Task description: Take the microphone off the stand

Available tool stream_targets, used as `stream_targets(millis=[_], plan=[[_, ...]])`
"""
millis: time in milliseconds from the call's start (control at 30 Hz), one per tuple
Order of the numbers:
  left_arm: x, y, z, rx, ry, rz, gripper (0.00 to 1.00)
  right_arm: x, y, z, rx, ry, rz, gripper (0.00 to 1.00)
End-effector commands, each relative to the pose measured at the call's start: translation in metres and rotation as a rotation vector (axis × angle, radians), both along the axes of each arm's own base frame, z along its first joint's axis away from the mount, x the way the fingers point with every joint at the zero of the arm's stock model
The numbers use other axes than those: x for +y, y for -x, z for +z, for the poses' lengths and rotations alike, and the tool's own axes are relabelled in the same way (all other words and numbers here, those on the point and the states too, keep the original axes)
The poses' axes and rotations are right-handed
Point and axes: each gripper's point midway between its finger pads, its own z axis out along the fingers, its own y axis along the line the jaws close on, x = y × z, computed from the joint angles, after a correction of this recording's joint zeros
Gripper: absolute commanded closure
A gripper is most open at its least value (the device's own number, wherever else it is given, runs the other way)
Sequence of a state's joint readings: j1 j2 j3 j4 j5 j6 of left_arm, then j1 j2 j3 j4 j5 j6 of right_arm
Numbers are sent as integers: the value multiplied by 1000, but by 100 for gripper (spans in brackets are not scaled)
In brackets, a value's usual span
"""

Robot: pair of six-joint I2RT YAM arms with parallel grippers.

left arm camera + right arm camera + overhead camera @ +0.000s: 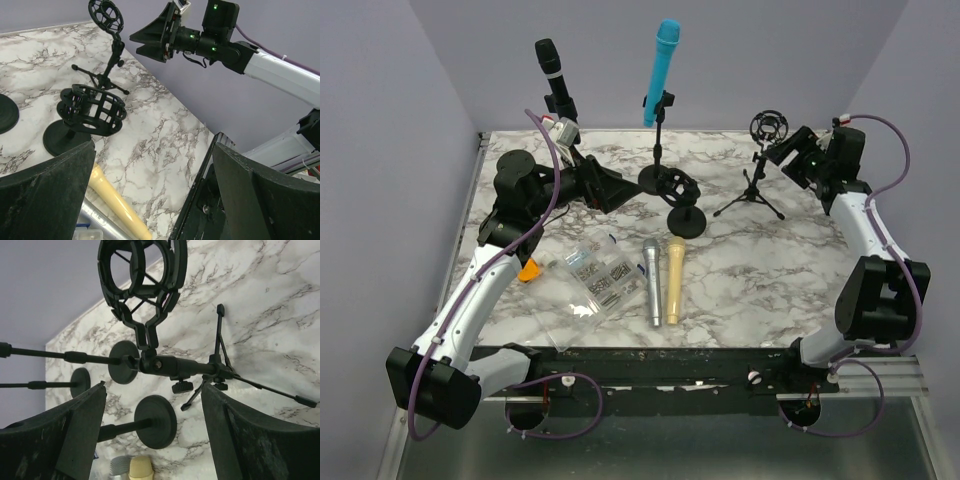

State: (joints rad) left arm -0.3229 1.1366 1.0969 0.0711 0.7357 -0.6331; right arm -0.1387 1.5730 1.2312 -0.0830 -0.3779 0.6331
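Top external view: both arms' jaws open, empty. Left gripper should probably hold the slim blue microphone above its thin black stand and lift straight.

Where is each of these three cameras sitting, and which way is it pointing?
Top: fixed above and behind the arms, looking down on the marble table; both arms show.
Left wrist: on the left arm, looking across at the right claw and tripod stand; own fingers frame it.
Right wrist: on the right arm, facing the stand's ring mount; own fingers show.
Shared: tripod stand and gold microphone appear in all three.
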Motion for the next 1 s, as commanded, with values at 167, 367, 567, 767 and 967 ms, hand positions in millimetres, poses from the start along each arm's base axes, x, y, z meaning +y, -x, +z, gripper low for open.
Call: stream_targets(millis=[167,367,567,767,967], plan=[[1,2,-2,-33,-13,6,1,64,41,-16,16,224,113,20],[5,-3,-8,-87,-74,76,1,102,55,-3,-51,169,177,19],[10,-6,-17,-180,-122,164,2,120,40,50,-186,140,239,19],[13,-16,-24,-190,-120,233,1,138,21,84,-253,102,315,16],[7,-39,7,-208,-67,273,1,163,-3,101,-314,18,415,15]])
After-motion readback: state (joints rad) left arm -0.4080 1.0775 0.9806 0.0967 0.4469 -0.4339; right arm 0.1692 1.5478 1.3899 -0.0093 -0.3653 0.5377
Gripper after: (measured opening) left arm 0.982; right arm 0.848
